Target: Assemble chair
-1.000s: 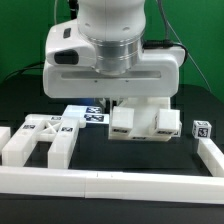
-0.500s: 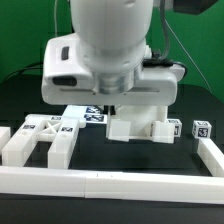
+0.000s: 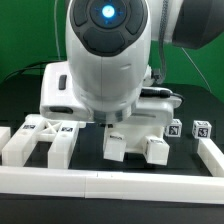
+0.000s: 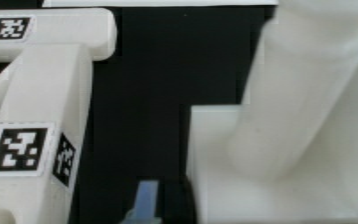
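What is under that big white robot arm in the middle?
A white chair part with two blocky ends shows right below the arm. The arm's bulk covers the part's top, but it is gripped, held over the black table.

FREE: bare table is lying open between chair block and tagged frame | BLOCKED: small tagged pieces are crowding chair block's other side; white rail is running along its camera-facing side | ABOVE: arm is seemingly barring access.
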Controlling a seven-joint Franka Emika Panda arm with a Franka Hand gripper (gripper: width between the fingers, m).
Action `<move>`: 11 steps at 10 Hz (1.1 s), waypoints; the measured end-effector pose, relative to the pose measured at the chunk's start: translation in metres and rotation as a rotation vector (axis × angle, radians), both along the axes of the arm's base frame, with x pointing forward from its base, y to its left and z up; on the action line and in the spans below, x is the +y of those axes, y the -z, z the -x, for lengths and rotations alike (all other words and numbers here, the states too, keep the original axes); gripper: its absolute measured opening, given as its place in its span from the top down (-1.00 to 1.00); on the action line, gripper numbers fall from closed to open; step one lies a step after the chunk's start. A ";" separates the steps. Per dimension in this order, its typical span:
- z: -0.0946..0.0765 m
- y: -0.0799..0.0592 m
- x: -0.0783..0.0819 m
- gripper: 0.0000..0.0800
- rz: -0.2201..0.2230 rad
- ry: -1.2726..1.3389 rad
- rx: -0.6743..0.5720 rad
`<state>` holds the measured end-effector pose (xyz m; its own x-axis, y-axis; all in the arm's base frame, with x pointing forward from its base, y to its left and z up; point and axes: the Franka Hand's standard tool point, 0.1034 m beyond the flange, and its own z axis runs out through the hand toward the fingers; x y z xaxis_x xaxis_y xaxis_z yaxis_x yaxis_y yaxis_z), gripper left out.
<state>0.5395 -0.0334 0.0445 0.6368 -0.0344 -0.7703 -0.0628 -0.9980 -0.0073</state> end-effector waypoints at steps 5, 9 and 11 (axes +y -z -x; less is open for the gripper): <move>0.005 0.011 0.000 0.91 0.001 0.003 0.016; 0.005 0.011 -0.001 0.91 0.001 0.003 0.013; -0.002 0.012 -0.001 0.63 0.004 0.000 -0.016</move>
<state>0.5411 -0.0346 0.0330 0.6488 -0.0377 -0.7600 -0.0631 -0.9980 -0.0043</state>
